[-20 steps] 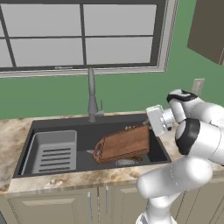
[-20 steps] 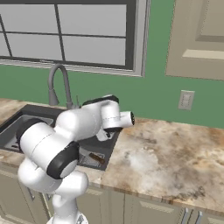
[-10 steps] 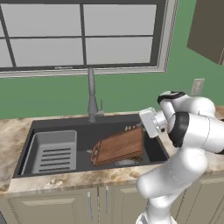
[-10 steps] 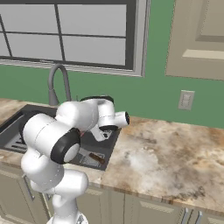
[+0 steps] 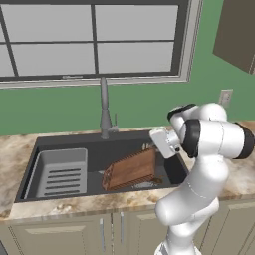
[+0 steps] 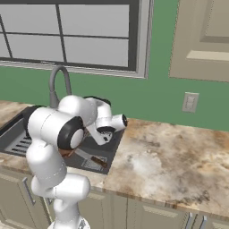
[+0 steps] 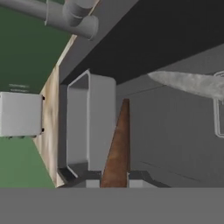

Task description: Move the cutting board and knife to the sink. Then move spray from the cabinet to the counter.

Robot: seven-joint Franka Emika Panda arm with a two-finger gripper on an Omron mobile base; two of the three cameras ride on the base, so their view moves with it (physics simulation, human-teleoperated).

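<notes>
The reddish-brown cutting board [image 5: 130, 169] leans tilted inside the dark sink [image 5: 69, 143], its upper right corner at my gripper [image 5: 154, 151]. In the hand view the board's thin edge [image 7: 117, 144] runs up from between my fingertips [image 7: 92, 180], and the gripper [image 7: 114, 178] is shut on it. The knife [image 6: 91, 158] lies on the sink floor with its dark handle toward the counter; its silver blade [image 7: 188, 83] shows past the board. The wall cabinet [image 6: 201, 40] hangs at the upper right with its door closed. The spray is out of view.
A light grey ribbed rack [image 5: 62, 172] fills the sink's left half. The tall grey faucet [image 5: 104, 107] stands behind the basin under the window. Marble counter [image 6: 170, 161] stretches to the right of the sink, with a wall outlet [image 6: 190, 102] above it.
My hand has swung left over the sink with the cutting board in it, and the board has shifted a little left and lower in the basin. The knife has stayed put.
</notes>
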